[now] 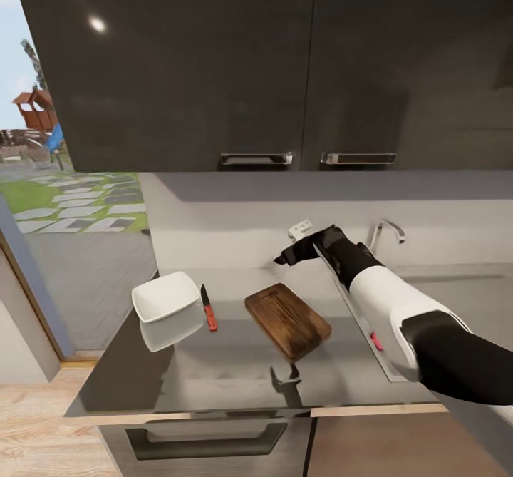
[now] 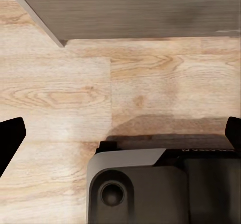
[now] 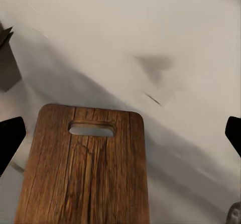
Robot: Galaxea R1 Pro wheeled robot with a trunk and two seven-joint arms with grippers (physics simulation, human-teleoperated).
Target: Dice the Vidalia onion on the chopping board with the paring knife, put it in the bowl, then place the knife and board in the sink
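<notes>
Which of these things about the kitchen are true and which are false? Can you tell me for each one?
1. The chopping board lies on the countertop with nothing on it. True.
2. The paring knife sits inside the bowl. False: it lies on the countertop between the bowl and the chopping board.
3. The right hand is up above the countertop, behind the chopping board. True.
4. The right hand is carrying the onion. False: its fingers are spread wide with nothing between them.
5. The bowl is full of diced onion. False: the white bowl looks empty.
</notes>
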